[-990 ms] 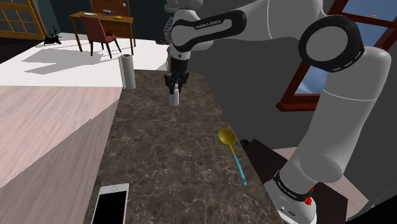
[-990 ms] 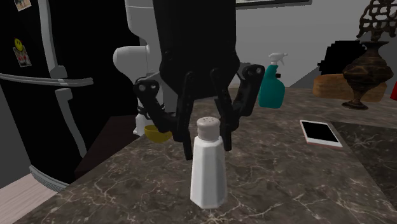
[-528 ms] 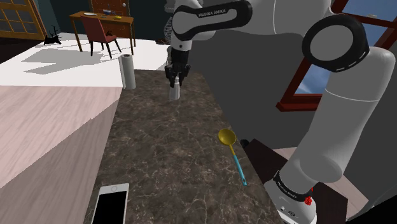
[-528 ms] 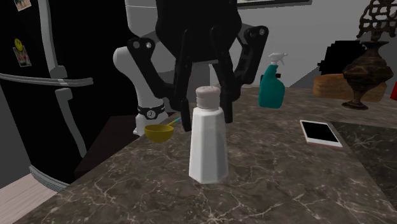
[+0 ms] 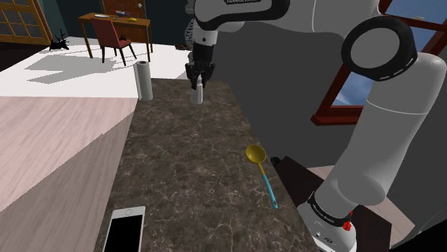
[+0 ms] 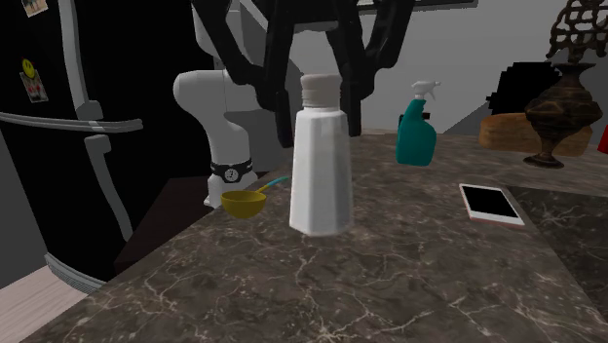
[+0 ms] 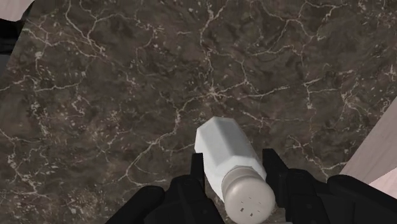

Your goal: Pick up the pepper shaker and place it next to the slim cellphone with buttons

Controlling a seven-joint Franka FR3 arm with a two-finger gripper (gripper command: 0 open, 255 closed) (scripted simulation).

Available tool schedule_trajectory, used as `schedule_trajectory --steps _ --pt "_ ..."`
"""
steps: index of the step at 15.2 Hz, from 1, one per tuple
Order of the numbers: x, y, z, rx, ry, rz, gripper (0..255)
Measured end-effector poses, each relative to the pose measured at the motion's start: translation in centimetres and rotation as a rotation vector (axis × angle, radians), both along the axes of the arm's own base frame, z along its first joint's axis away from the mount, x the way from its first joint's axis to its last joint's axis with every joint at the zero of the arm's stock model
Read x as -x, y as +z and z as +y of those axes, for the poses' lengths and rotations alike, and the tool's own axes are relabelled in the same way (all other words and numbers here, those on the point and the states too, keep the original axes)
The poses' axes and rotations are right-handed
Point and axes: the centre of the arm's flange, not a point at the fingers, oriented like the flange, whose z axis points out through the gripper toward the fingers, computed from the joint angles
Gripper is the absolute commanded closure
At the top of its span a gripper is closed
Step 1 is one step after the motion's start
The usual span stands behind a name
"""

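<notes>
Pepper shaker [image 6: 320, 161], white, faceted, grey perforated cap: small rigid piece, judged light and smooth-sided, liable to slip, gripped near its cap by the end effector [image 7: 232, 167], hanging above the far end of the dark marbled surface [image 5: 193, 165], well apart from the near-end cellphone [image 5: 123, 230].

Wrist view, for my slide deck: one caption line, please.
Black gripper clasps the white pepper shaker near its cap, over a dark marbled countertop.

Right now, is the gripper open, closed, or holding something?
Gripper: shut on the shaker, which hangs above the counter.
</notes>
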Motion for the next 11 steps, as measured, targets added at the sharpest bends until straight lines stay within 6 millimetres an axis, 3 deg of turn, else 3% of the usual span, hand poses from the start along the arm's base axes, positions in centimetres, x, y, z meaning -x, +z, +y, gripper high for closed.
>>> schedule_trajectory --steps 3,5,11 --pt "0.0 1.4 -0.1 0.0 0.0 0.0 255" --pt "1.1 1.7 1.1 0.0 0.0 0.0 255" --pt "5.5 1.7 7.2 0.0 0.001 0.0 255"
